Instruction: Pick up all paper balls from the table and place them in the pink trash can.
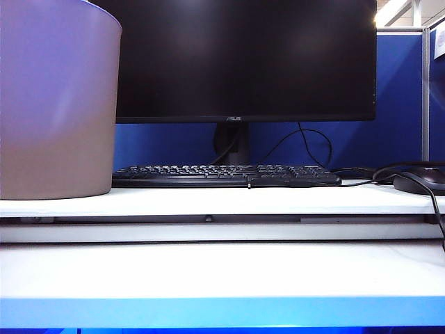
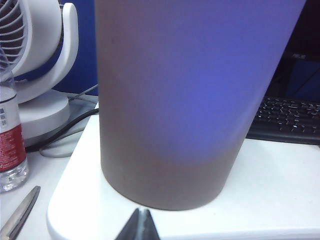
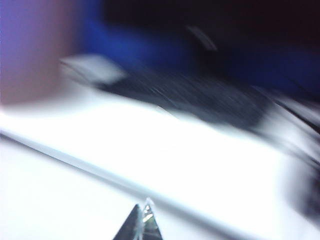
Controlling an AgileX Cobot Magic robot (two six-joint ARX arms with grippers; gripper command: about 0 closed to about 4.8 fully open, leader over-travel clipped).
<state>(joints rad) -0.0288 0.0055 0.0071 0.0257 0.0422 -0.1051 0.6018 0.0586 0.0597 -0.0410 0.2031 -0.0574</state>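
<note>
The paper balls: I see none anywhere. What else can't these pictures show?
- Inside of the dusty pink plastic trash can: exterior view cuts off its rim, so any balls inside stay hidden.
- Right wrist view: motion blur smears everything beyond the shut right gripper.
- Left wrist view: trash can fills it, above the shut left gripper.

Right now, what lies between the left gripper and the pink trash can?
Only bare white table, seen in the left wrist view: the shut left gripper points at the pink trash can base, with no paper ball between them.

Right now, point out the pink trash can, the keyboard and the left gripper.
pink trash can [image 1: 55, 104], exterior view, side wall.
keyboard [image 1: 222, 174], exterior view, key rows.
left gripper [image 2: 139, 227], left wrist view, shut fingertips.
</note>
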